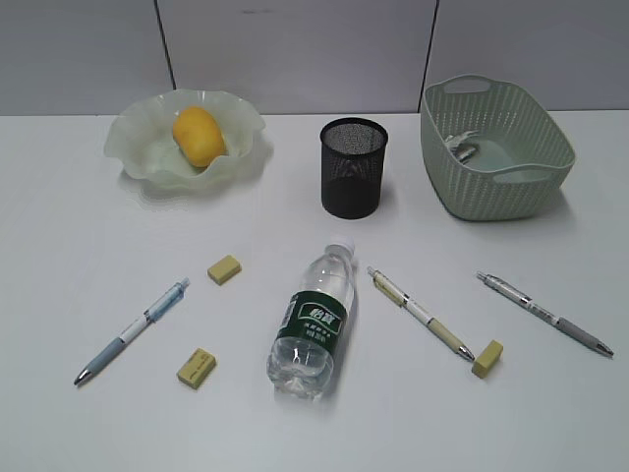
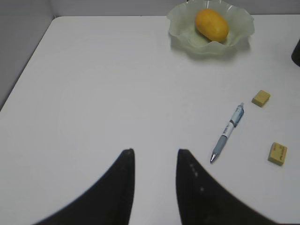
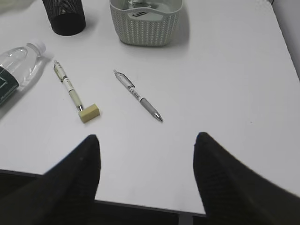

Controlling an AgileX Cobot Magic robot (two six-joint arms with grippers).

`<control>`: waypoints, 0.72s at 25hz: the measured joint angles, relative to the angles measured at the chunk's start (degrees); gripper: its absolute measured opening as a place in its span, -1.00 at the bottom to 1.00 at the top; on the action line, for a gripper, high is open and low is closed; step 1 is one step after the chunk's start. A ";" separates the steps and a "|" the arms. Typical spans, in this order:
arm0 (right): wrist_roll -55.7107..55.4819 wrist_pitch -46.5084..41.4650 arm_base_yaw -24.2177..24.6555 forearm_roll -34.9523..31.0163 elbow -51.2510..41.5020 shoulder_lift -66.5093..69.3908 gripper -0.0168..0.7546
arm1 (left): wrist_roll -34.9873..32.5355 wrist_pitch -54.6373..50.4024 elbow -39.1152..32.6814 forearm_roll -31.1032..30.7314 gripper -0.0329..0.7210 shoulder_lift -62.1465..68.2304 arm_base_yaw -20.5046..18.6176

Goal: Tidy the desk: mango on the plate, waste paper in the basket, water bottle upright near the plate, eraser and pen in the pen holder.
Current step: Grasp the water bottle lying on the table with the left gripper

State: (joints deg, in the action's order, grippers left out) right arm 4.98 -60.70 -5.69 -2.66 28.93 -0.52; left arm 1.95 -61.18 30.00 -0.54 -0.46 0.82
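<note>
The mango [image 1: 200,136] lies in the ruffled plate [image 1: 147,152] at the back left. Crumpled waste paper [image 1: 462,147] sits inside the basket [image 1: 496,187] at the back right, and the pen holder [image 1: 353,167] stands between them. The water bottle [image 1: 314,320] lies on its side in the middle, cap pointing away. Three pens [image 1: 133,329] [image 1: 421,313] [image 1: 545,313] and three erasers [image 1: 224,268] [image 1: 197,367] [image 1: 487,358] lie loose on the desk [image 1: 79,246]. My left gripper [image 2: 154,152] is open and empty over bare desk left of a pen [image 2: 228,132]. My right gripper [image 3: 147,137] is open and empty above the front edge.
Neither arm shows in the exterior view. A grey panelled wall closes off the back of the desk. In the right wrist view the dark front edge of the desk [image 3: 140,208] runs under the fingers, and the desk's right edge is well clear of the basket [image 3: 145,21].
</note>
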 joint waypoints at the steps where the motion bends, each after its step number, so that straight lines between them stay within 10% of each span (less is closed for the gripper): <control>1: 0.00 0.09 0.00 0.00 0.00 0.00 0.33 | 0.00 0.00 0.00 0.00 -0.29 0.00 0.00; 18: 0.07 0.58 0.00 0.00 0.00 0.00 0.33 | 0.00 0.00 0.00 0.00 -0.29 0.00 0.00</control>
State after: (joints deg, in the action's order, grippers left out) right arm 5.05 -60.12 -5.69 -2.66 28.93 -0.52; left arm 1.95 -61.18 30.00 -0.54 -0.46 0.82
